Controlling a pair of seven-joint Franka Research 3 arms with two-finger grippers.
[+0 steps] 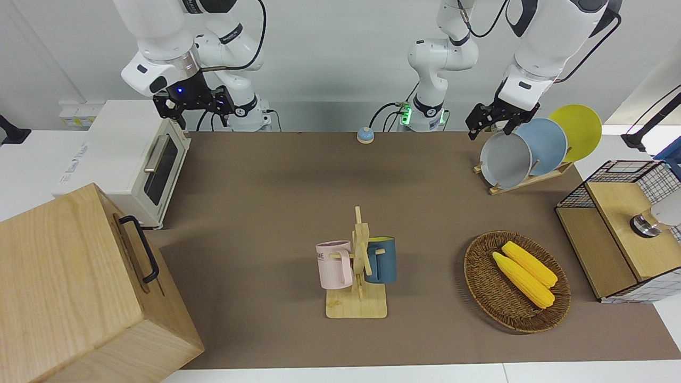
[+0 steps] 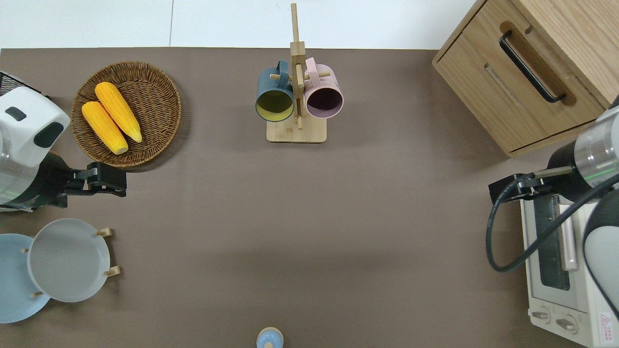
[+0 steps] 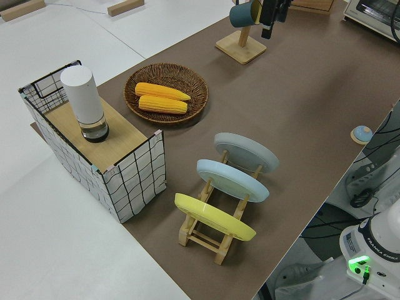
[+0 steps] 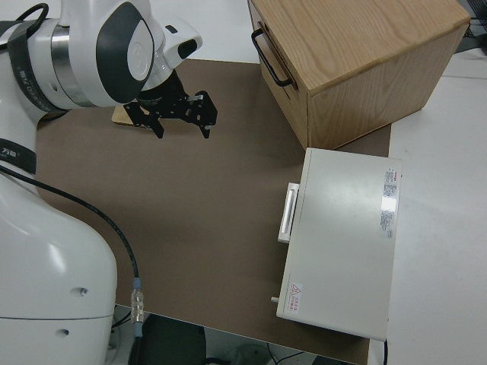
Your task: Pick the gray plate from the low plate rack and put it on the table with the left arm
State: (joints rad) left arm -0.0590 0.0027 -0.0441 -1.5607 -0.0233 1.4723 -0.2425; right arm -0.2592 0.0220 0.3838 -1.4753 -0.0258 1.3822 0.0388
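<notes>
While the gray plate (image 2: pixel 67 259) leans in the low plate rack (image 1: pixel 524 181) near the bench (image 2: pixel 309 217) corner, the left end effector (image 1: pixel 492 123), fingers spread, should descend squarely onto its rim.

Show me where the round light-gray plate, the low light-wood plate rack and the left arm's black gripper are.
round light-gray plate (image 2: pixel 67 261): overhead view, on its flat centre.
low light-wood plate rack (image 3: pixel 215 240): left side view, on a base rail nearest the yellow plate.
left arm's black gripper (image 1: pixel 492 125): front view, midway between its fingertips.
</notes>
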